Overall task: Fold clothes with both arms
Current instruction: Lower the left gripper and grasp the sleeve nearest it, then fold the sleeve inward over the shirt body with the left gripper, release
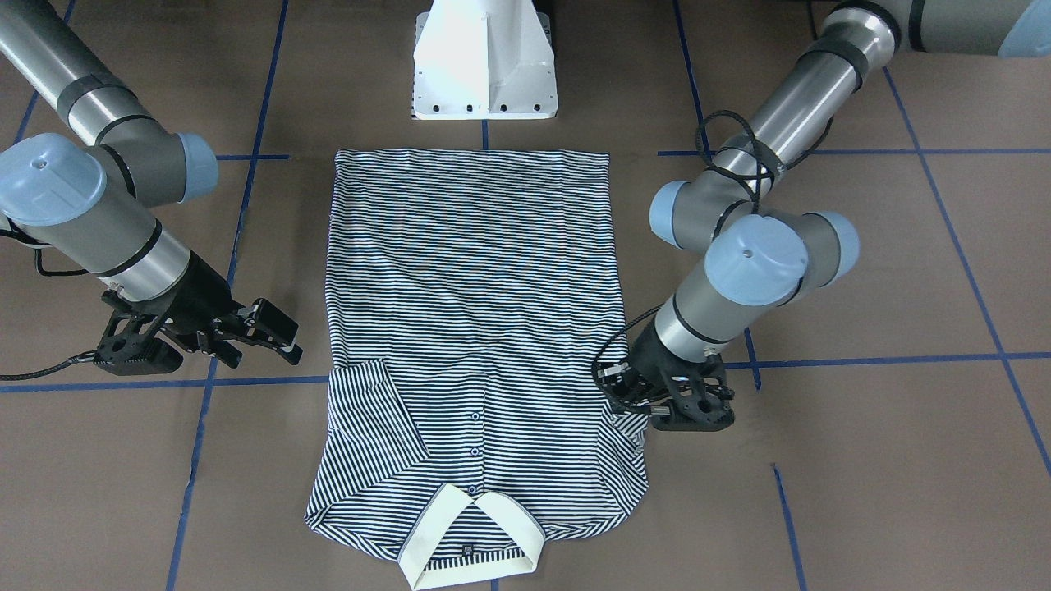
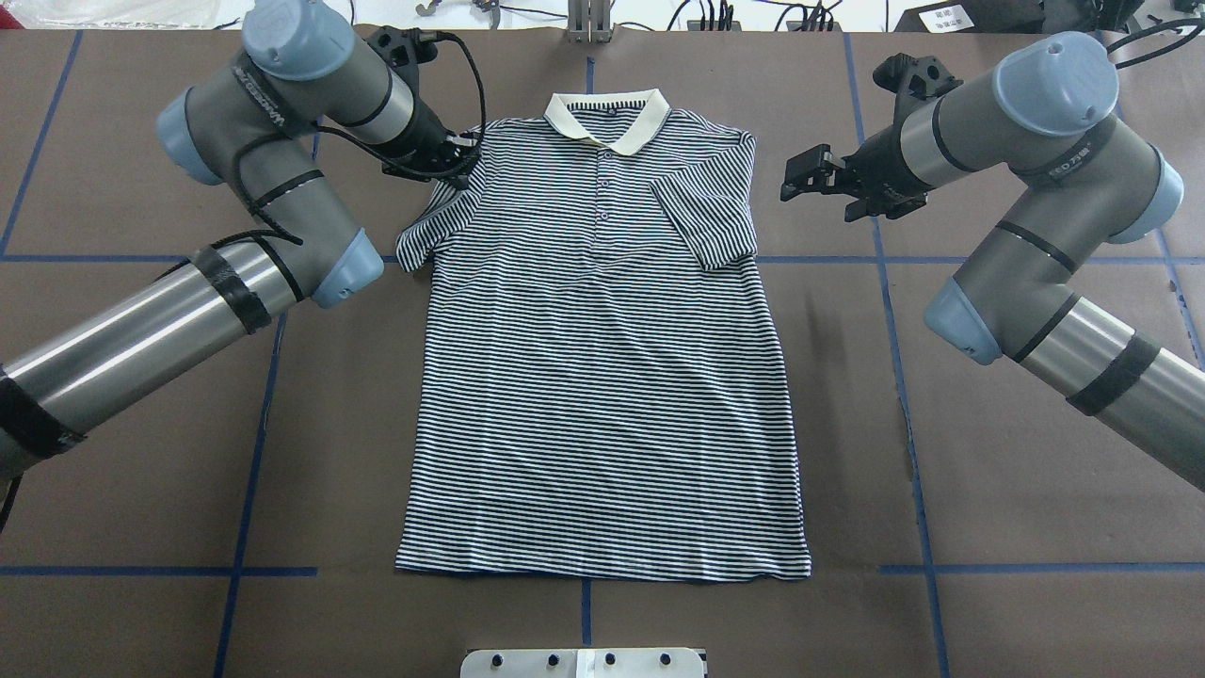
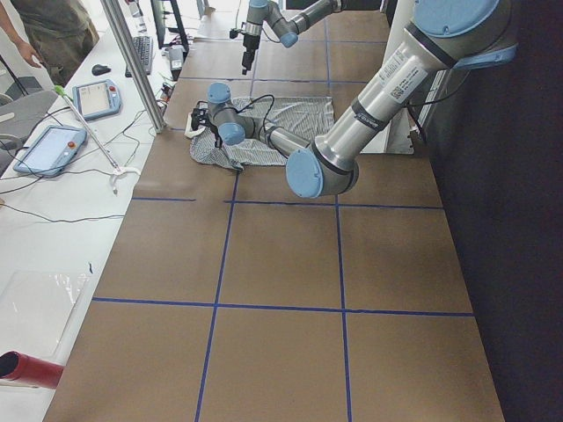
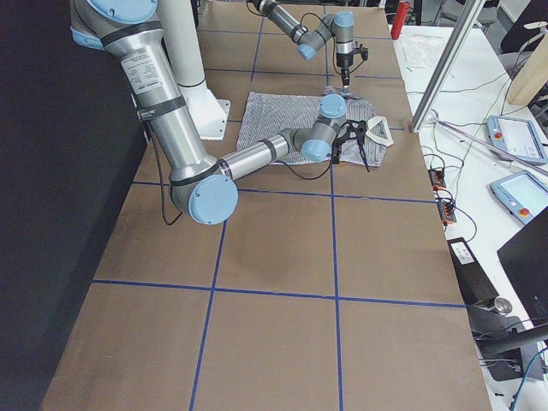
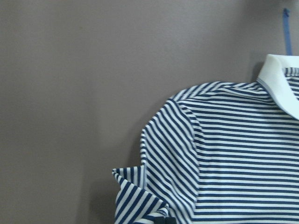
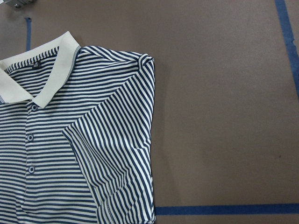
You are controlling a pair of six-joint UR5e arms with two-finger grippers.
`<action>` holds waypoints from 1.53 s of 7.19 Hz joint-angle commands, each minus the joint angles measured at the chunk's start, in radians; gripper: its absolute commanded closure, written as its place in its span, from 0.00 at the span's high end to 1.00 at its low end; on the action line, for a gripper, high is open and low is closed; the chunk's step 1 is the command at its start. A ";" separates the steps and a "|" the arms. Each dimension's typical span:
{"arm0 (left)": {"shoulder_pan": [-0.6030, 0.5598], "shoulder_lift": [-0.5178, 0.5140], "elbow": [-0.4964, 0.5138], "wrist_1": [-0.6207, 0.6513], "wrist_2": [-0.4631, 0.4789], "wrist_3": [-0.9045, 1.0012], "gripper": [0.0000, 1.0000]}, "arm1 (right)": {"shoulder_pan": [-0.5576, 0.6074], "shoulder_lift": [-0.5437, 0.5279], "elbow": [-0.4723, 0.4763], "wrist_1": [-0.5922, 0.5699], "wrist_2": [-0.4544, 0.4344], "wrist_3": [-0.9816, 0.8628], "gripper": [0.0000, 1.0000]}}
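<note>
The striped polo shirt [image 2: 602,377] lies flat on the brown table, its cream collar [image 2: 607,118] at the far side from the robot. One sleeve [image 6: 112,154] is folded inward over the chest. My right gripper [image 2: 798,179] hovers open beside that folded sleeve, apart from the cloth, and it shows the same way in the front view [image 1: 283,338]. My left gripper [image 1: 626,396] is holding up the other sleeve [image 2: 428,231] near the shoulder and looks shut on it. In the left wrist view that sleeve's edge [image 5: 133,179] curls up from the table.
The white pedestal base [image 1: 484,61] stands at the shirt's hem end. Blue tape lines [image 2: 904,377] grid the table. A side bench with tablets [image 3: 48,145] and cables runs past the collar end, and a person [image 3: 53,26] stands there.
</note>
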 commanded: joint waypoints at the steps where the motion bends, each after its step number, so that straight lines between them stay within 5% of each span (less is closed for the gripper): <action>1: 0.034 -0.084 0.093 -0.003 0.045 -0.045 0.00 | -0.003 0.002 -0.002 0.000 -0.001 0.000 1.00; 7: 0.037 -0.115 0.197 -0.088 0.142 -0.042 0.00 | -0.007 0.002 -0.008 -0.001 -0.006 0.000 1.00; 8: 0.038 -0.115 0.197 -0.086 0.142 -0.042 0.26 | -0.007 0.000 -0.008 -0.001 -0.004 0.000 1.00; 9: 0.040 -0.106 0.181 -0.088 0.140 -0.045 0.91 | -0.012 0.000 -0.002 -0.009 -0.024 0.003 1.00; 11: 0.075 0.001 -0.014 -0.083 0.139 -0.103 0.95 | -0.012 -0.058 0.055 -0.009 -0.052 0.020 1.00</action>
